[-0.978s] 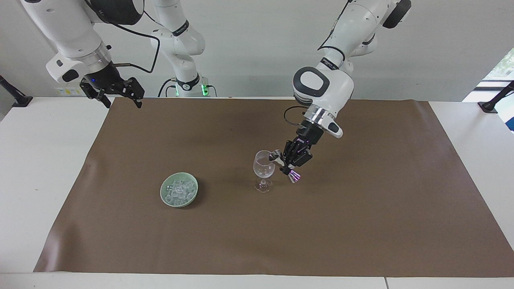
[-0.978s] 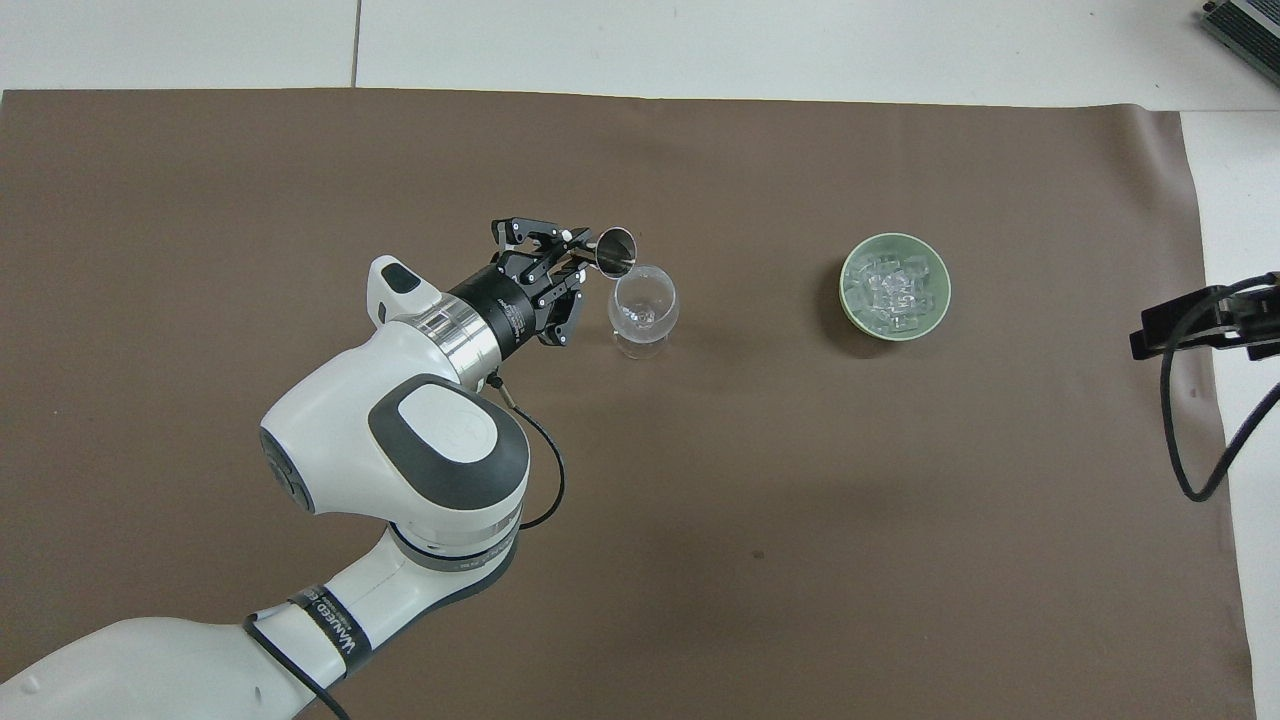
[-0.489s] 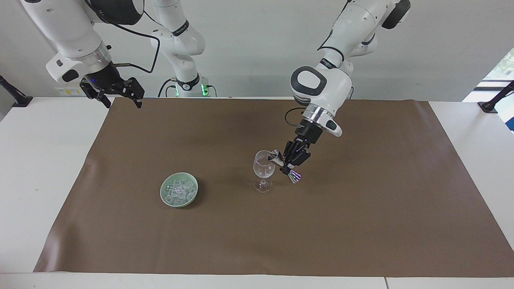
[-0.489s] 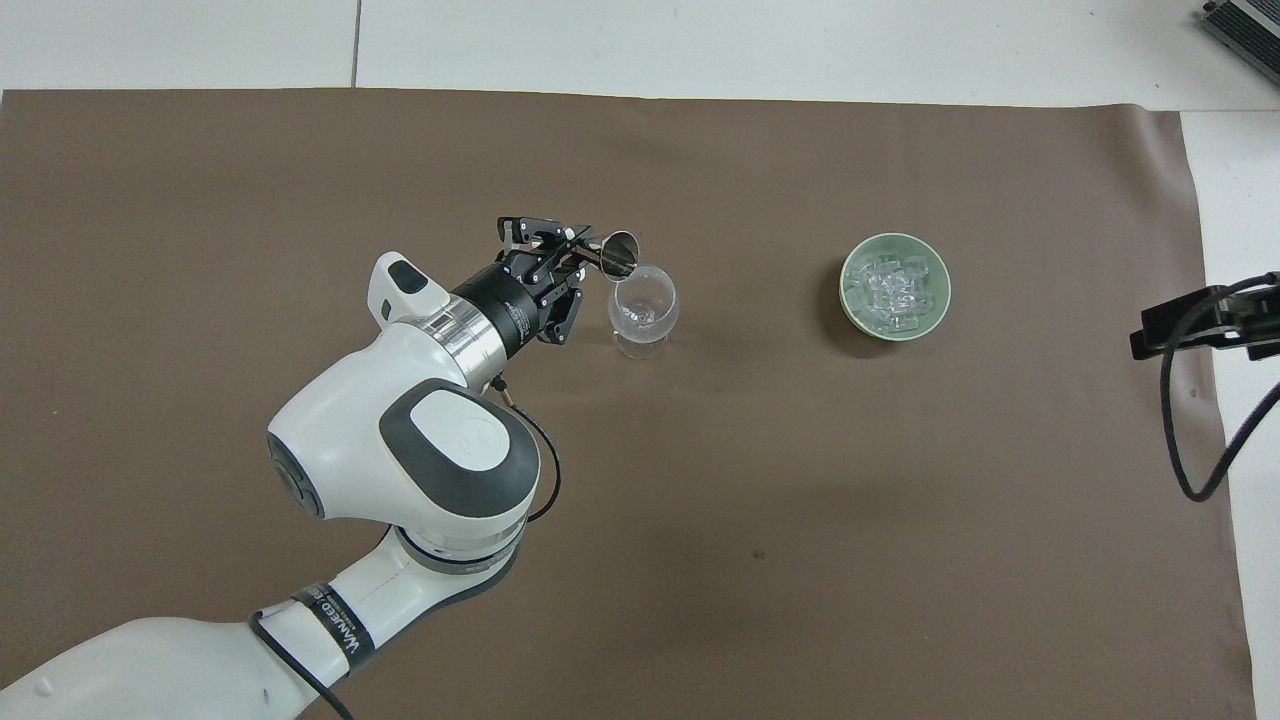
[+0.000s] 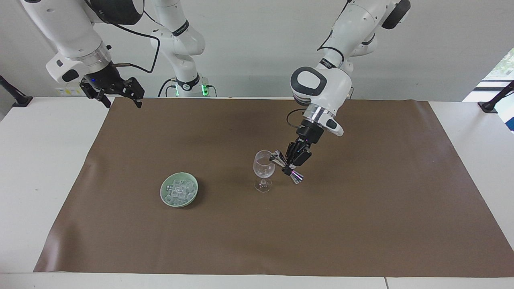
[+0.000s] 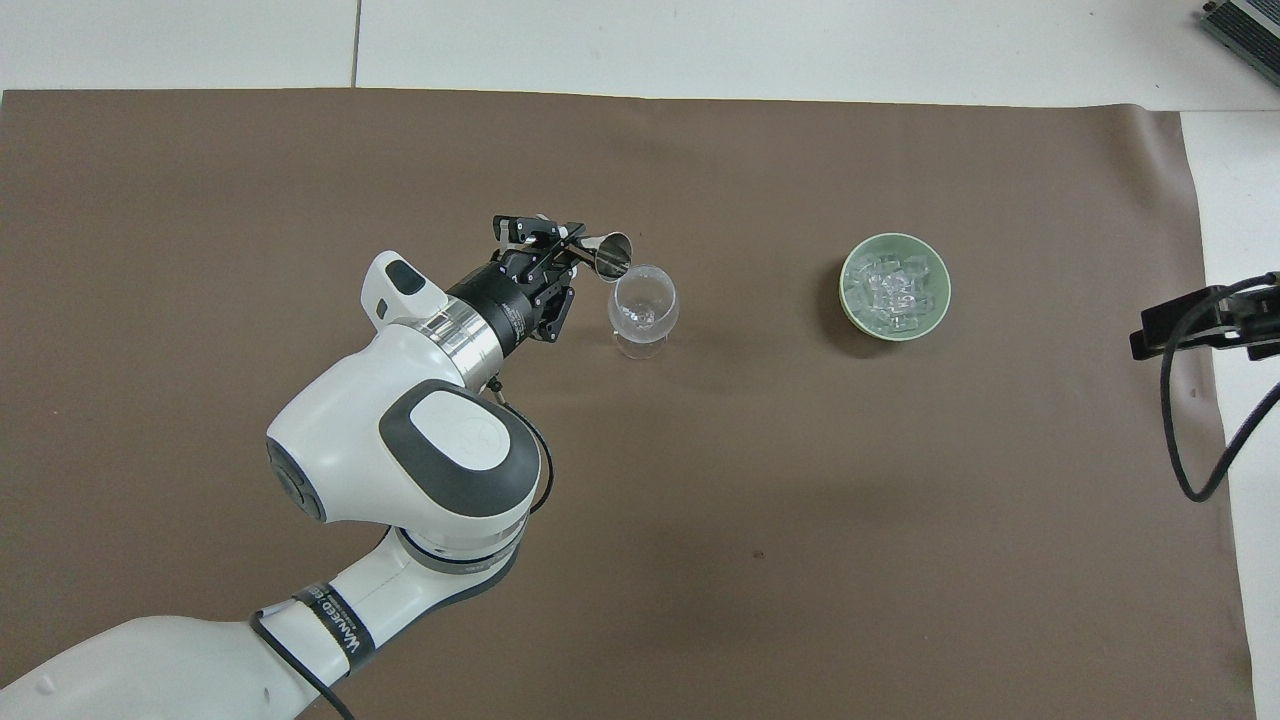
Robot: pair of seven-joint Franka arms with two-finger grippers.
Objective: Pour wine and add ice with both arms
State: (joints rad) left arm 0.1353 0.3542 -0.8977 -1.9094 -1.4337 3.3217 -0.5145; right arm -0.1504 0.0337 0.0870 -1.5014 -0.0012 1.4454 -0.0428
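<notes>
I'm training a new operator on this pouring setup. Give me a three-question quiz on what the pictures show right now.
1. True or false: the left gripper holds a metal measuring cup tipped toward the wine glass.
2. Where is the ice? A) in the wine glass B) in the green bowl C) loose on the brown mat
3. Fill in: the right gripper waits, open, over the mat's edge at the ____ arm's end of the table.

Key: 1 true. 2 B. 3 right.
</notes>
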